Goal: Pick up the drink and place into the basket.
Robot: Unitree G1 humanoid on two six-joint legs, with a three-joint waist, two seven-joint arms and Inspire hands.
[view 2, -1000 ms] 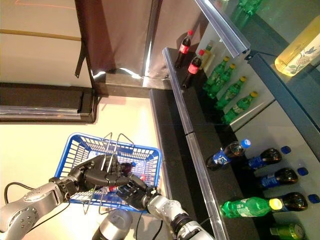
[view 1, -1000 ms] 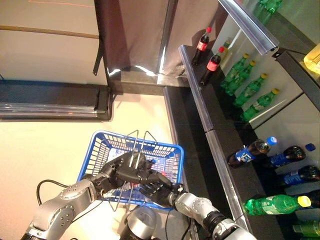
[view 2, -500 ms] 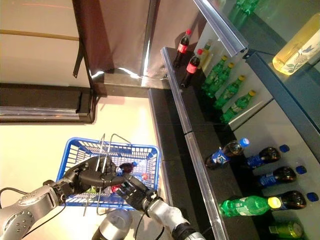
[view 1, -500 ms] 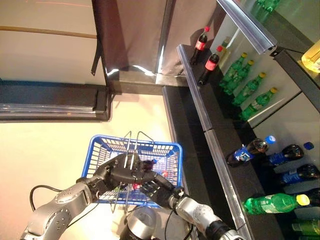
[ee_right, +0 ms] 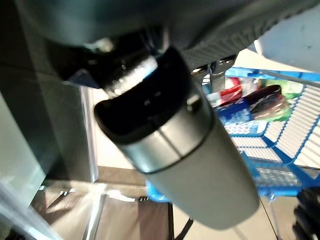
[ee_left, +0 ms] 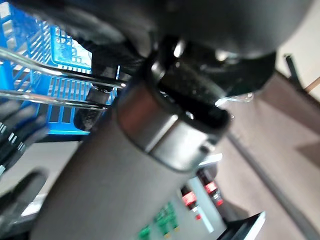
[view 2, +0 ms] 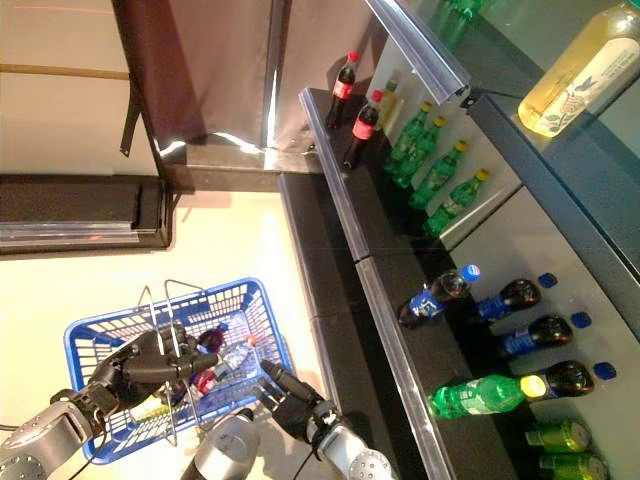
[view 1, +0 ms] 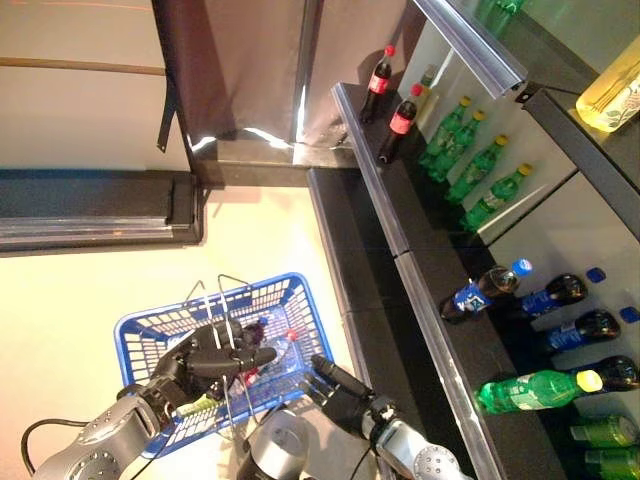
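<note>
The whole view has swung since a second ago, so the shelves and floor sit differently, but the real change is at the right hand (view 1: 338, 384): it was down inside the blue plastic mesh basket (view 1: 150, 330) right beside the left hand, and now it is out of the basket, just past its near-right corner, with its fingers stretched straight and holding nothing. The dark cola bottle with a blue label (view 1: 262, 352), the drink, now lies on its side inside the basket, near the middle. Beside it in the basket lie other bottles, one of them clear with a red label (view 2: 232, 358), and something yellow-green (view 1: 197, 405) shows through the mesh by the near wall. The left hand (view 1: 205, 352) is as it was, its fingers curled around the basket's thin metal wire handles (view 1: 222, 296), which stand upright above the rim. The basket hangs over the pale floor (view 1: 120, 280), next to the dark shelf unit (view 1: 440, 330). On that unit, two upright cola bottles with red caps (view 1: 391, 124) stand at the far end, green bottles (view 1: 470, 170) sit in a row behind them, and nearer lie dark bottles with blue caps (view 1: 488, 290) and a green bottle with a yellow cap (view 1: 530, 389).
</note>
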